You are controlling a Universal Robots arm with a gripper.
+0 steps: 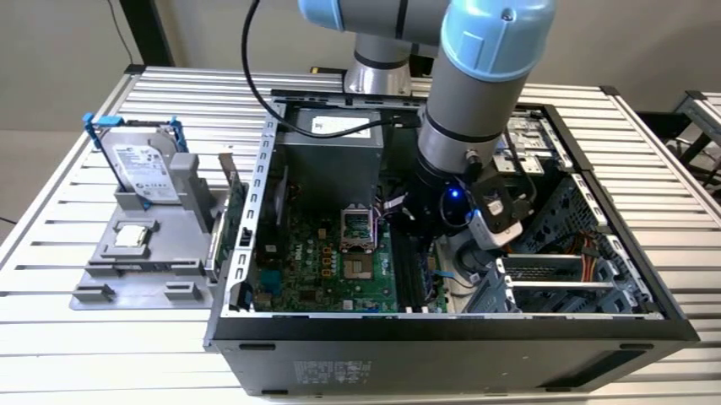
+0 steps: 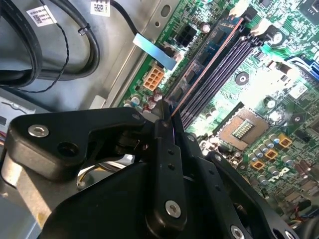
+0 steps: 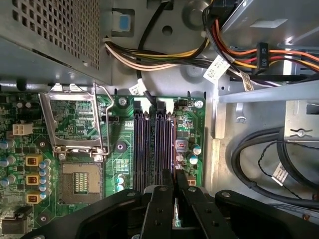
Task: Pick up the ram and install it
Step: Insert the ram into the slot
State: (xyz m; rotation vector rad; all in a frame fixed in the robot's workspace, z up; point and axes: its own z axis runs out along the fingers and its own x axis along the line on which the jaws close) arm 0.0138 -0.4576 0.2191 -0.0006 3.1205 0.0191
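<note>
Gripper (image 2: 168, 130) clamps ram (image 2: 207, 59) edge-on over memory slots (image 3: 154, 149), inside PC case (image 1: 451, 333) | risk: slight tilt or misalignment w/ slot jams ram, stresses motherboard (image 3: 60, 149).

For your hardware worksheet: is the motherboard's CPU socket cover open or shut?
Open. In the first wrist view the metal load plate is swung back, leaving the CPU socket contacts exposed.

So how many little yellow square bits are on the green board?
3 yellow squares, in a row on the green circuit board beside the silver square socket: one, the next, the last. The black gripper may hide more.
</note>
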